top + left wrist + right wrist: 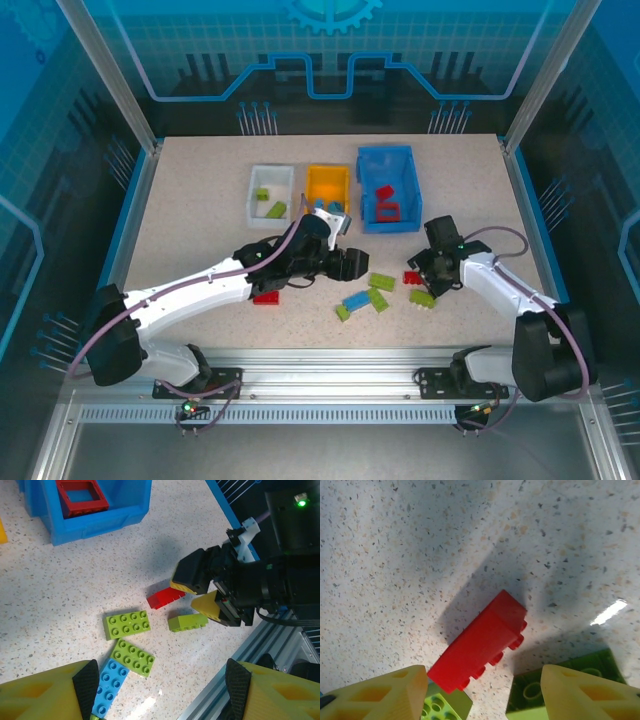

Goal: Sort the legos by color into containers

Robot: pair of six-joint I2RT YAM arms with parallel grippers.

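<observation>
My left gripper hangs open over loose legos in mid-table: a light blue brick by its left finger and two lime green bricks ahead. My right gripper is open and low over a red brick lying on its side. A lime green brick lies beside it. At the back stand the white bin with green bricks, the orange bin and the blue bin holding the red square frame.
Another red brick lies under my left forearm. A small green piece and a green brick sit near the front. The metal rail marks the table's near edge, away from both grippers.
</observation>
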